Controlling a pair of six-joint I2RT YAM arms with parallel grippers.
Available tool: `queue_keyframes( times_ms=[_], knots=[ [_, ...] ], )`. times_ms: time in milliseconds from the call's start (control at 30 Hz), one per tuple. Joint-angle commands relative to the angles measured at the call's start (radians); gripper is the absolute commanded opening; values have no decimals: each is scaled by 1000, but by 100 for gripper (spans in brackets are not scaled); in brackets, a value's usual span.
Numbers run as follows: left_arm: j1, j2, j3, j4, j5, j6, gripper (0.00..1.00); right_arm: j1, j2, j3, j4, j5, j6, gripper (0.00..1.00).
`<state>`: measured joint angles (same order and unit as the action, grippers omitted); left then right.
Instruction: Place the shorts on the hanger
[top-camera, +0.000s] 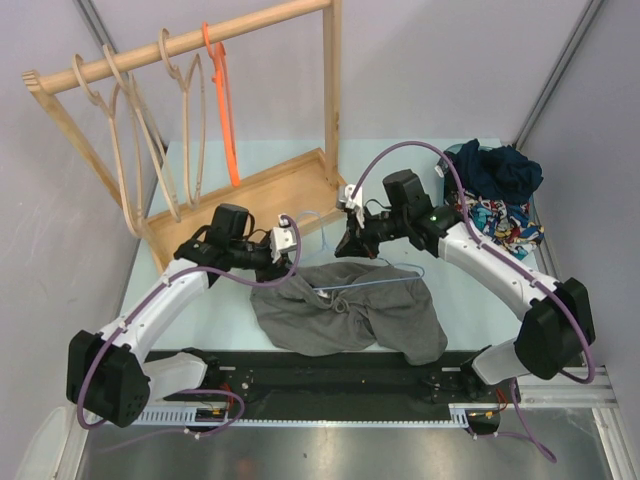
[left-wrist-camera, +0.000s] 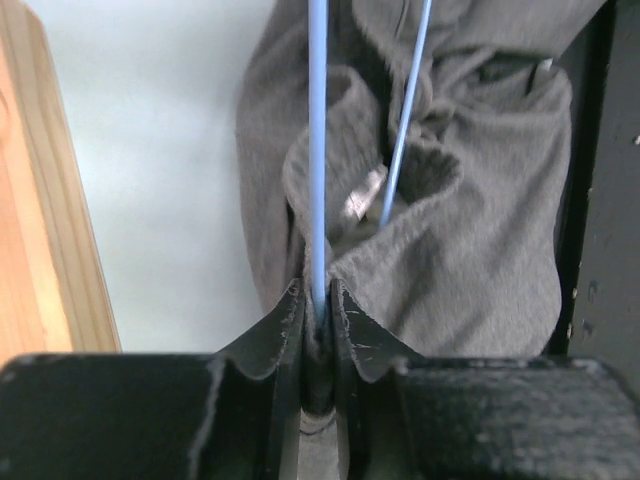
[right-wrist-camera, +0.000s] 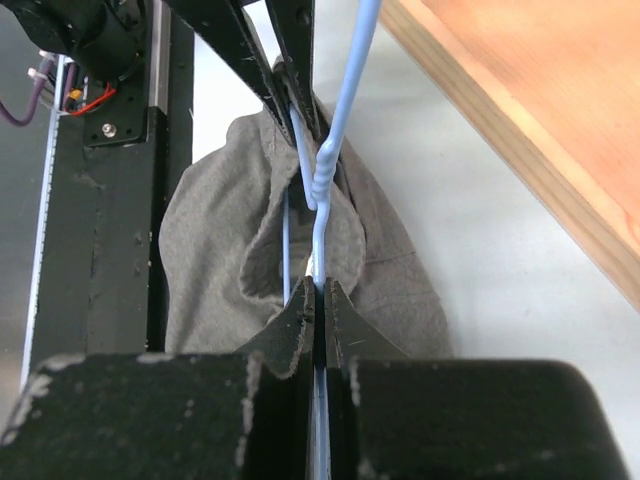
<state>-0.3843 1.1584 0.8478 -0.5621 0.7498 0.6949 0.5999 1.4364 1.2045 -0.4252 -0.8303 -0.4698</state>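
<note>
The dark grey shorts (top-camera: 335, 320) lie crumpled on the table in front of the arm bases. The thin light-blue hanger (top-camera: 375, 285) rests across their top, and one wire runs into a fabric opening (left-wrist-camera: 395, 190). My left gripper (top-camera: 290, 240) stands at the hanger's left end. Its jaws sit nearly together round the blue wire (left-wrist-camera: 317, 150), over grey cloth (left-wrist-camera: 480, 250). My right gripper (top-camera: 350, 232) is shut tight on the hanger (right-wrist-camera: 345, 100) just below its twisted neck, above the shorts (right-wrist-camera: 210, 240). The left fingers (right-wrist-camera: 290, 60) show there, pinching wire and cloth.
A wooden rack (top-camera: 245, 195) stands at the back left with wooden hangers (top-camera: 130, 130) and an orange hanger (top-camera: 225, 100) on its rail. Navy and cartoon-print clothes (top-camera: 500, 195) are piled at the back right. A black rail (top-camera: 330, 385) runs along the near edge.
</note>
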Motion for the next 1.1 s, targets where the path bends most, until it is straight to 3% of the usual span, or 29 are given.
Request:
queue_keyframes(
  times_ms=[0,133,233,367,433,467,500,567,667,900,1067],
  knots=[
    [-28,-11,68,123,145,-63,19,1,36,15,98,-47,36,0],
    [-34,-14,62,122,138,-55,16,-9,53,17,118,-55,48,0],
    [-42,-2,71,104,126,-43,0,-9,58,15,137,-46,49,0],
    [-44,4,66,58,105,-12,0,-48,24,17,106,-41,37,1],
    [-44,1,54,51,99,0,0,-74,10,17,100,-43,51,17],
    [-44,3,54,44,95,3,0,-81,-13,17,80,-38,59,53],
    [-44,1,53,39,94,6,0,-90,-25,17,68,-27,69,68],
    [-44,-2,53,24,77,23,0,-130,-53,17,22,43,86,89],
    [-44,-15,45,19,57,55,0,-228,-67,17,-48,62,129,88],
    [-47,-14,54,-25,42,135,0,-285,100,18,-155,171,157,63],
    [-60,-29,54,-28,23,156,0,-253,212,24,-208,236,114,64]
  ],
)
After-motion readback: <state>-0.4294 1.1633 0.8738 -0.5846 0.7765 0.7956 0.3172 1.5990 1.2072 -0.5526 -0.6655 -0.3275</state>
